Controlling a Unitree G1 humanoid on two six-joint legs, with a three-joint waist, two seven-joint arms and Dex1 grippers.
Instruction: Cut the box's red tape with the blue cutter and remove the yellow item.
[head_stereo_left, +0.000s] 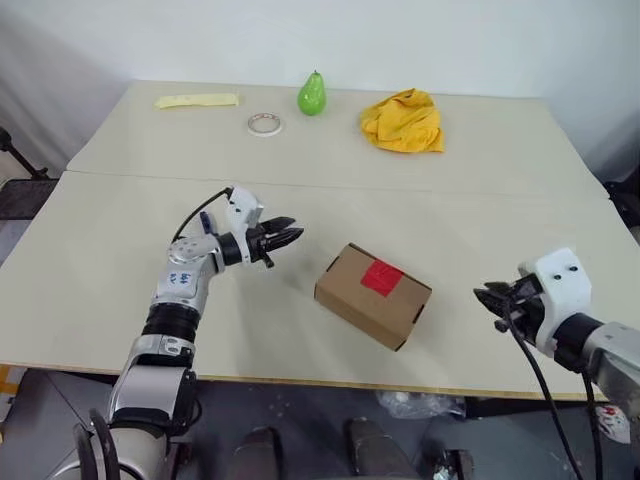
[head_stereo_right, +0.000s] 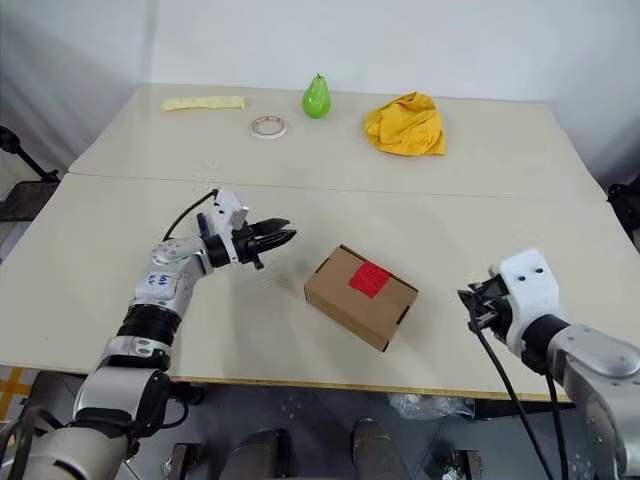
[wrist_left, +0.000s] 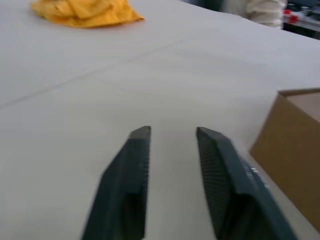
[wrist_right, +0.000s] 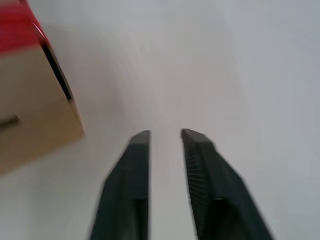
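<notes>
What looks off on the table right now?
Nothing is spilled or damaged. The box sits askew to the table edge, red tape uncut. Yellow cloth lies crumpled at the far side.

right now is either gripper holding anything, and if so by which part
Nothing is held. The left gripper and the right gripper both have their fingers apart with bare table between them, one on each side of the box.

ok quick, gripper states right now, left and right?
Left gripper: open, empty, pointing toward the box.
Right gripper: open, empty, on the box's other side.
</notes>
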